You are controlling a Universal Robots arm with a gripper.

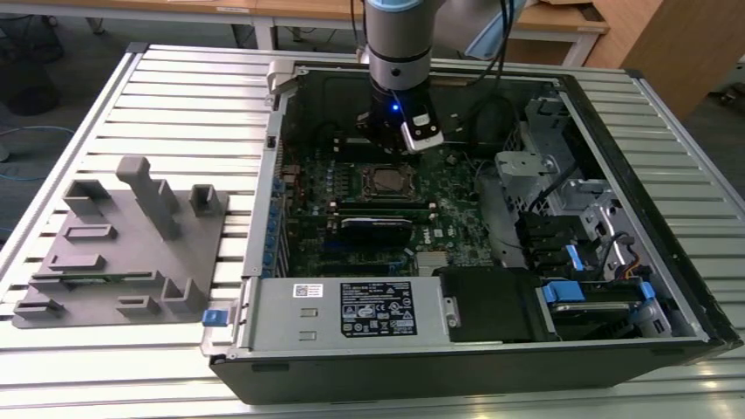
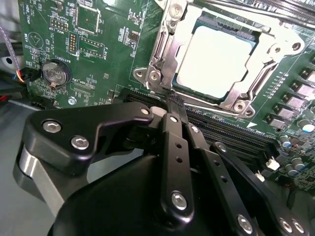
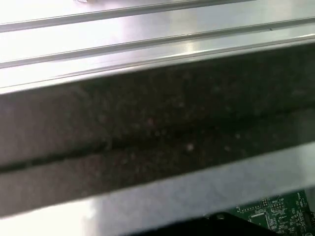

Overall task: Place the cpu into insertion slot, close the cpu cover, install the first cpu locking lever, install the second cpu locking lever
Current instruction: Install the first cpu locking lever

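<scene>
Gripper [image 2: 173,101] fingers pressed together beside cpu cover [image 2: 162,54], cpu [image 2: 214,54] seated beneath

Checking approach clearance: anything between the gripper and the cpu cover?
Nothing visible. In the second wrist view the gripper sits right at the edge of the cpu cover, which lies closed over the cpu, with the memory slots beside it.

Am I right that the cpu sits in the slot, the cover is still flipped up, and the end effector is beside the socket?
Not quite: the cpu cover is already down around the cpu, as the second wrist view shows. The end effector is beside the insertion slot.
</scene>
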